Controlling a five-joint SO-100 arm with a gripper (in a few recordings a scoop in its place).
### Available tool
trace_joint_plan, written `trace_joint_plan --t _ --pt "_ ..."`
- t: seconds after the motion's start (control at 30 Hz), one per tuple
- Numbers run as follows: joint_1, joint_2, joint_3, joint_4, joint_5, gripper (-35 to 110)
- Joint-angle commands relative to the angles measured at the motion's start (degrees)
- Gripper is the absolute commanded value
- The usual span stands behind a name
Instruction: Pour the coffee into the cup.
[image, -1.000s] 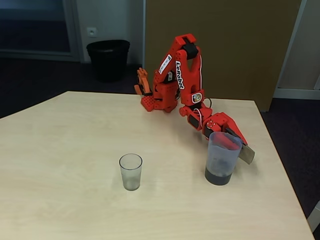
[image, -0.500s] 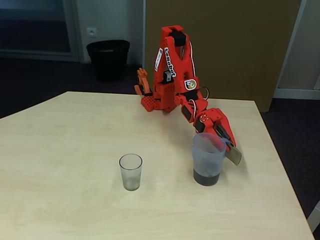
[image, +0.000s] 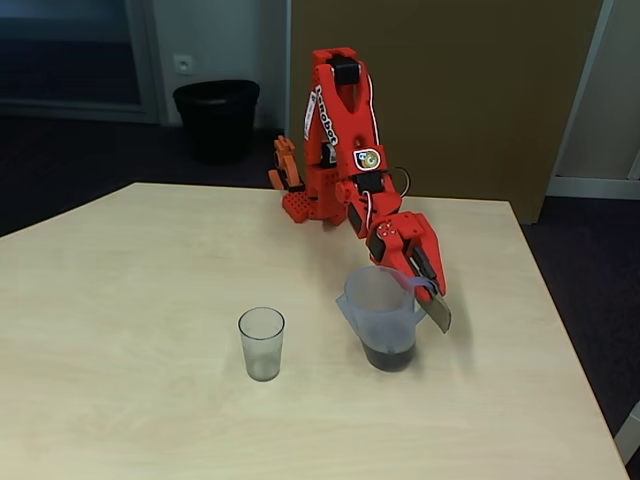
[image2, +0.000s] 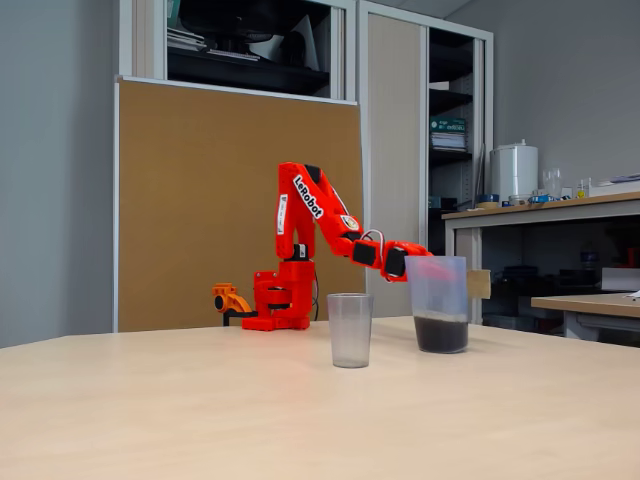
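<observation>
Fixed view from high front: black bin (image: 216, 118) upper left of frame, on dark floor behind the table (image: 120, 300). Table is pale wood, takes up lower 2/3 of frame.

Cup (image: 262, 343) left of centre, lower half of frame, upright on table, clear w/ grey tint, nothing visible inside. Well apart from arm base; near the jug (image: 383, 315) but not touching, bare tabletop between them.

Red arm (image: 340, 130) upper centre, base at far table edge, "LeRobot" label on upper link. It reaches fwd and down to right of centre. Gripper (image: 425, 288) is at jug's right/back side, clamped on the handle area; a flat grey piece sticks out lower right of it.

Jug just right of centre, translucent, spout pointing left toward cup. Roughly upright, maybe slight tilt; base looks at or just above the tabletop, can't tell which. Coffee (image: 389, 355) is a shallow dark layer in jug bottom.

Side fixed view, low at table height: arm base (image2: 280, 300) left of centre, in front of a brown board (image2: 200, 200). Arm (image2: 310, 210) arcs right. Cup (image2: 349, 330) centre frame, upright. Jug (image2: 438, 303) right of cup, a gap showing between them. Coffee (image2: 441, 333) dark in lower third of jug. Gripper (image2: 445, 272) behind/at jug top, fingers mostly hidden by jug wall. Shelves and a counter (image2: 540, 210) at right edge.
</observation>
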Motion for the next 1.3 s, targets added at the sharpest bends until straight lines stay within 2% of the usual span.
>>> trace_joint_plan --t 0.0,0.53,1.27 --pt "1.14 4.75 0.09 0.18 1.05 0" --pt "7.47 7.82 -13.18 18.28 7.73 0" --pt "6.77 17.67 -19.69 40.08 11.6 0"
